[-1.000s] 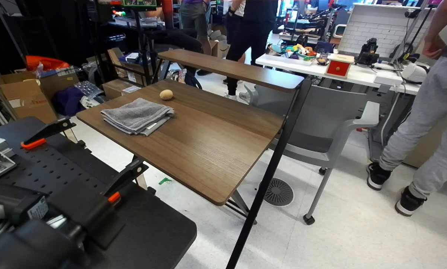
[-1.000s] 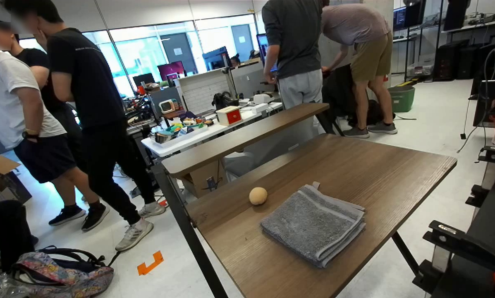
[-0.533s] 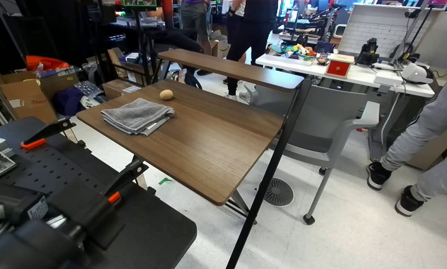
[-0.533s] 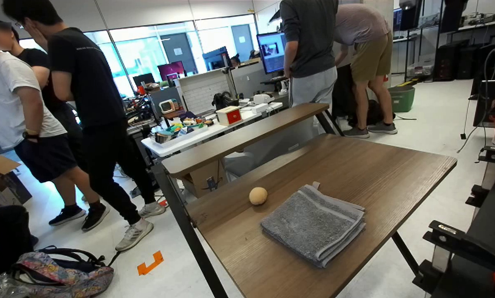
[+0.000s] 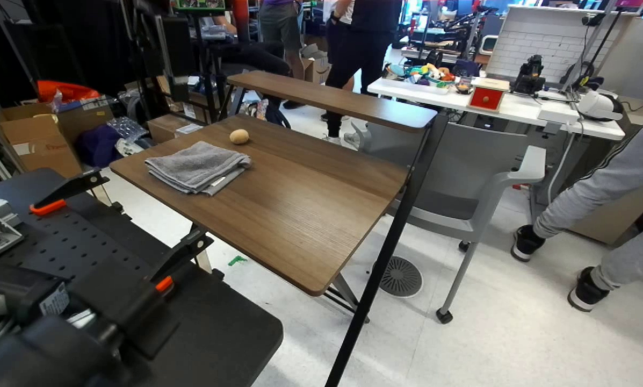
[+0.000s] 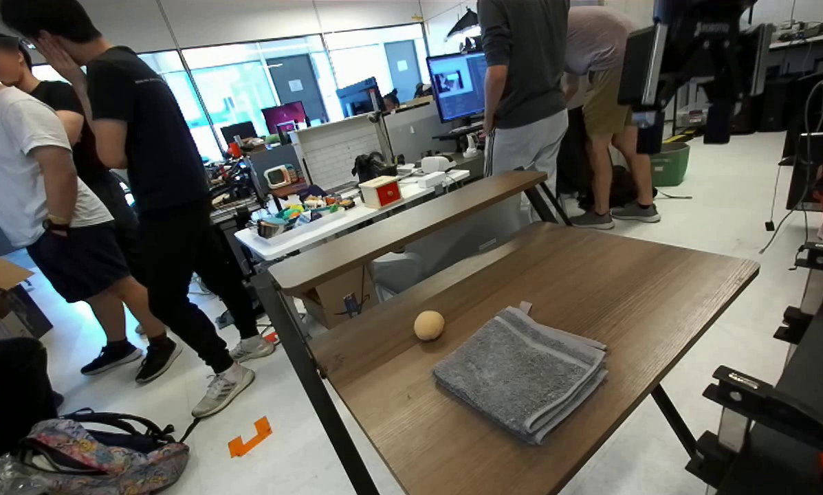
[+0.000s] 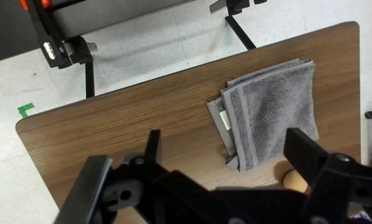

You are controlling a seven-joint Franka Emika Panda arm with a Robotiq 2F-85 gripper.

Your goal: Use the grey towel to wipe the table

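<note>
The grey towel lies folded on the brown wooden table; in an exterior view the towel (image 5: 197, 164) is near the left end of the table (image 5: 300, 215). In an exterior view, the towel (image 6: 521, 371) is at the near part of the table (image 6: 645, 289). My gripper (image 6: 684, 130) hangs well above the table's far right side there, fingers spread. In the wrist view my gripper (image 7: 223, 135) is open and empty over the table (image 7: 120, 121). The towel (image 7: 276, 105) shows below, its labelled edge between the fingers; the right finger (image 7: 304, 152) covers its lower right corner.
A small tan roundish object (image 6: 429, 325) sits beside the towel; it is partly hidden by the right finger in the wrist view (image 7: 294, 181). A raised shelf (image 5: 332, 99) runs along the table's back. A black bench (image 5: 219, 322) with clamps (image 5: 184, 250) stands close by. People stand around.
My gripper has come into both exterior views, at the top right of one and the top left of the other. The person in grey trousers has shifted. Towel and tan object have not moved.
</note>
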